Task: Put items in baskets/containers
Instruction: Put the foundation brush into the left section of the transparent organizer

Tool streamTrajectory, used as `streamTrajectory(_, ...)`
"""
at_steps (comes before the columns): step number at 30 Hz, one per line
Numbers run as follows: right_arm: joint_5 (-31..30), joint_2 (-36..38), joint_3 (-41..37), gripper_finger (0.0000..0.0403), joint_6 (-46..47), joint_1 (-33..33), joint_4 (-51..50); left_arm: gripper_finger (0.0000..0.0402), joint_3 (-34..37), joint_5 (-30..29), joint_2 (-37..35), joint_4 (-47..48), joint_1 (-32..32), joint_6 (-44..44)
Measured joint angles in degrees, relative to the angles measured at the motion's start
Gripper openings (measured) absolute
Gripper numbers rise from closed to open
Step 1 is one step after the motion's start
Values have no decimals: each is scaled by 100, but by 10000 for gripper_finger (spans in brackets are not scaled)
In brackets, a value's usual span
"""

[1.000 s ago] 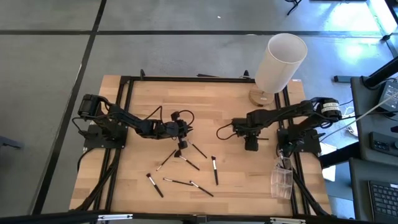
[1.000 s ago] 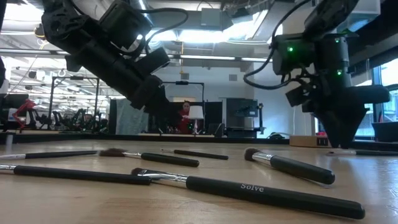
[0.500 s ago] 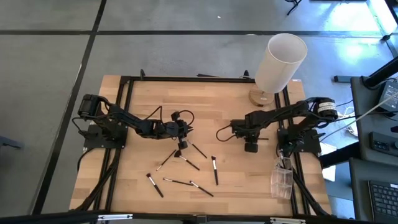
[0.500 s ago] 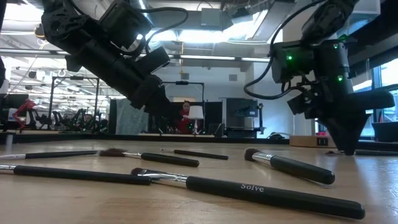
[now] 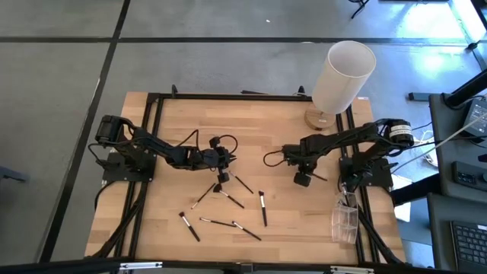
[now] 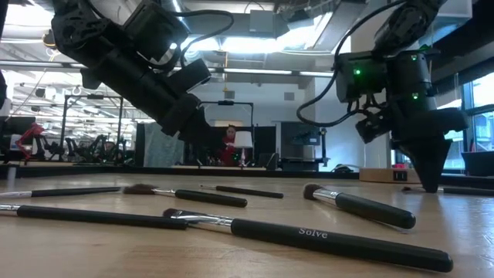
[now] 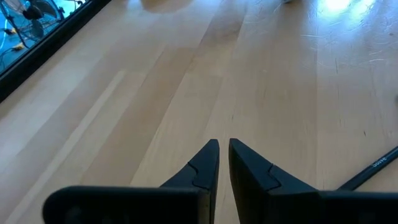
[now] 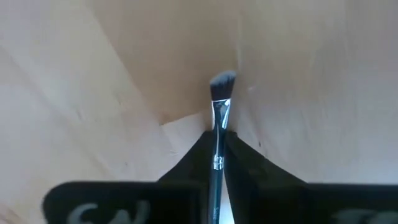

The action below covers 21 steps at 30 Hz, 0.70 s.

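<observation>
A thin brush sits pinched between the fingers of the right gripper, right of the table's middle. Seven more brushes lie scattered toward the front. The clear box rests at the front right edge. The left gripper, fingers together, hovers just behind the brushes.

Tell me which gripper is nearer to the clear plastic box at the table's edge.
Right. The right gripper, shut on a makeup brush, is mid-table a short way from the clear plastic box. The left gripper sits farther off, beyond the loose brushes.
</observation>
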<state>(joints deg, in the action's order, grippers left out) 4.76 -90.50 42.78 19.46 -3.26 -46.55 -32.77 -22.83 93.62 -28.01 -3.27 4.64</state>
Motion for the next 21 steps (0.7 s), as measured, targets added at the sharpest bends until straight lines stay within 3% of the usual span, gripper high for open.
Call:
streamTrajectory(6,-503,641,8,27,959,469,262,32,0,0,0,7,-4,-26)
streamTrajectory(13,-1205,2075,39,20,2031,1106,245,32,0,-1,0,122,-46,15)
streamTrajectory(21,-1723,3528,50,18,3138,1922,-648,32,0,-15,0,127,-44,61)
